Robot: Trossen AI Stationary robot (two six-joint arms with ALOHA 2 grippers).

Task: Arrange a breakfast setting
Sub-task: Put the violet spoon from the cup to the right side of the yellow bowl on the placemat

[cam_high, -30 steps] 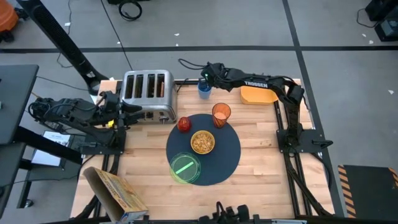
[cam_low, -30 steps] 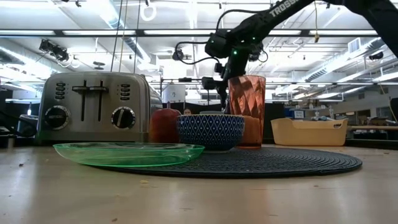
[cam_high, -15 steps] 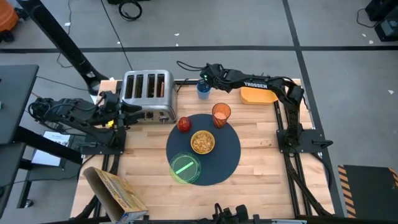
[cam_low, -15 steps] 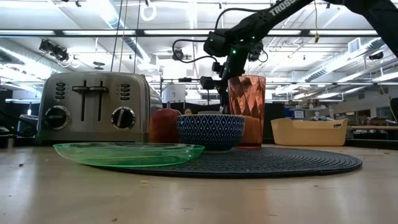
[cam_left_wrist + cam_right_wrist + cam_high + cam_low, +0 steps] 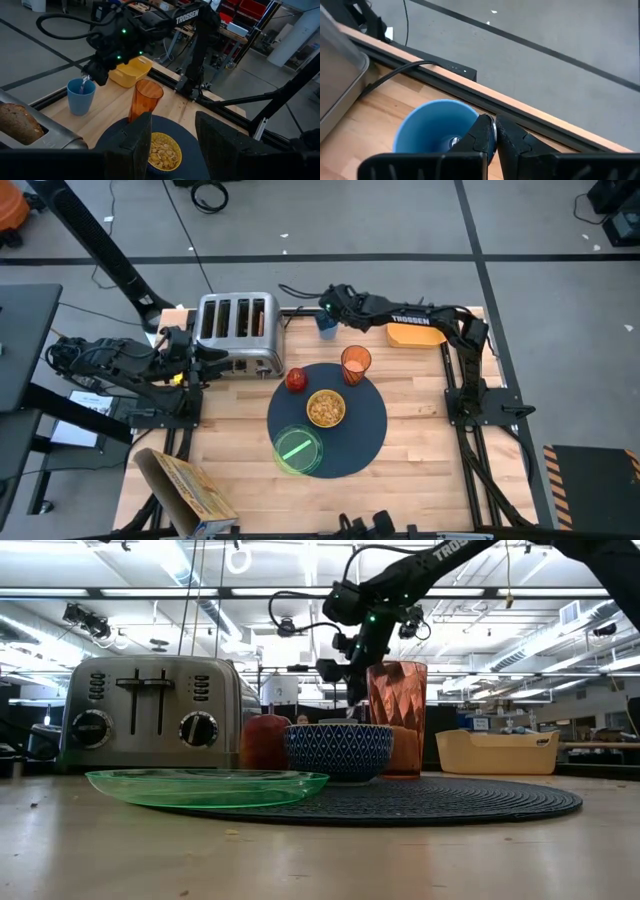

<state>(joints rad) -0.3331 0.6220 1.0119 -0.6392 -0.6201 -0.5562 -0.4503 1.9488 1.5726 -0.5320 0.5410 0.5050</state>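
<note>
The word "TROSSEN" is printed in white capitals on the right arm (image 5: pixel 412 317), on the link reaching over the blue cup (image 5: pixel 327 323). The left wrist view shows it in full; in the low view only "TROSS" is visible. No other lettering can be read.

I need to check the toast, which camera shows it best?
The left wrist view: the toast sits in a toaster slot, crust clear. The high view shows only a brown sliver; low and right wrist views show none.

Spoon (image 5: pixel 454 143) mostly hidden inside blue cup (image 5: pixel 427 127); toast slice (image 5: pixel 19 123) perhaps half sunk in toaster (image 5: pixel 238 332).
</note>
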